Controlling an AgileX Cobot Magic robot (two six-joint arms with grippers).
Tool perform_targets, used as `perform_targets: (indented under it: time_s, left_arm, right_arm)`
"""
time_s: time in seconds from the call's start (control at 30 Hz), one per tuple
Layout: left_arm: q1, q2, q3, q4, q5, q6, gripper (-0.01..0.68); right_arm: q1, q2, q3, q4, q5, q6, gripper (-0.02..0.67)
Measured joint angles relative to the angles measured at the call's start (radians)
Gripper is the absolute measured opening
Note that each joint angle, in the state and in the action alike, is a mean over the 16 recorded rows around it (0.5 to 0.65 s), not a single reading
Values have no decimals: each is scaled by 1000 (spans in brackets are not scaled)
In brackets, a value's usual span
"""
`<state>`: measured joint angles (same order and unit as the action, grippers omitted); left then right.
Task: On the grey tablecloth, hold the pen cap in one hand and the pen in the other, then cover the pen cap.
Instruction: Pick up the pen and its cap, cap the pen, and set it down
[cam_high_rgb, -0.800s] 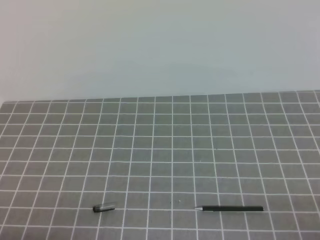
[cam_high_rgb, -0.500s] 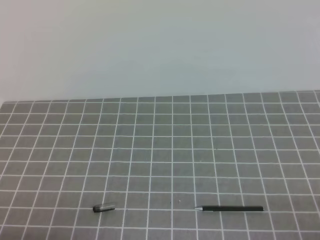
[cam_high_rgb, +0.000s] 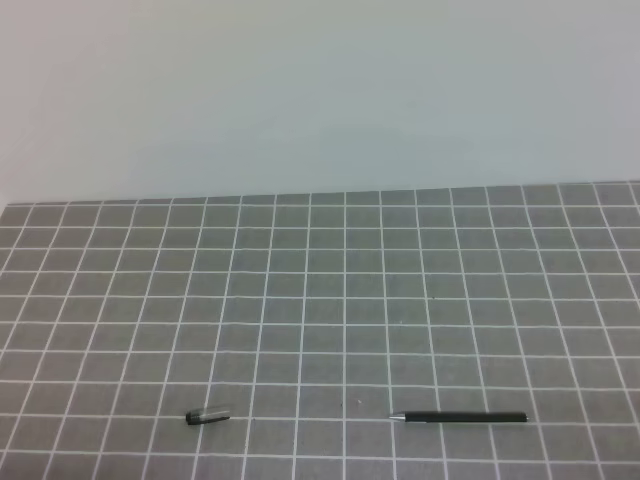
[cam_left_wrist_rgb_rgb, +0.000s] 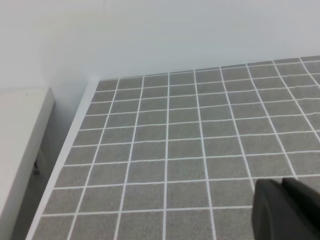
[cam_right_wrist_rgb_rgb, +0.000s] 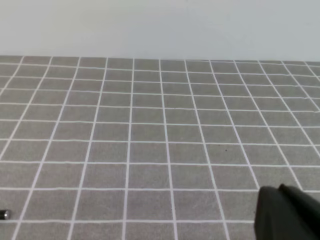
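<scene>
Grey gridded tablecloth (cam_high_rgb: 330, 300) bears stubby cap (cam_high_rgb: 208, 416), slim pen (cam_high_rgb: 460, 417); both end effectors closed, empty.

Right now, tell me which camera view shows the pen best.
The exterior high view: the whole pen lies on the grey tablecloth, tip pointing left. The left wrist view shows none of it; the right wrist view shows at most a speck at its left edge.

One pen (cam_high_rgb: 468, 417), one pen cap (cam_high_rgb: 208, 415), one grey tablecloth (cam_high_rgb: 330, 290), two pincers
</scene>
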<state>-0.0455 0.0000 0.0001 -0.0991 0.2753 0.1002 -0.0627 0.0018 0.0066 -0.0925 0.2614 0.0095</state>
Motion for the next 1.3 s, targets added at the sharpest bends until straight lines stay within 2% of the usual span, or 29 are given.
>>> perform_targets:
  time_s: [0.27, 0.57, 0.77, 1.07, 1.3]
  left_arm:
    - [0, 0, 0, 0, -109, 3, -3]
    - [0, 0, 0, 2, -391, 9, -3]
    - [0, 0, 0, -2, -542, 2, -3]
    - [0, 0, -1, -8, -638, -134, -3]
    - [0, 0, -32, 15, -660, -248, -3]
  right_arm:
    - [0, 0, 16, -1, -188, 0, -4]
    - [0, 0, 28, -2, -536, 0, -4]
    - [0, -4, 25, 1, -682, 6, -4]
    - [0, -17, 13, 9, -691, 17, -4]
    - [0, -24, -62, -14, -483, 18, -4]
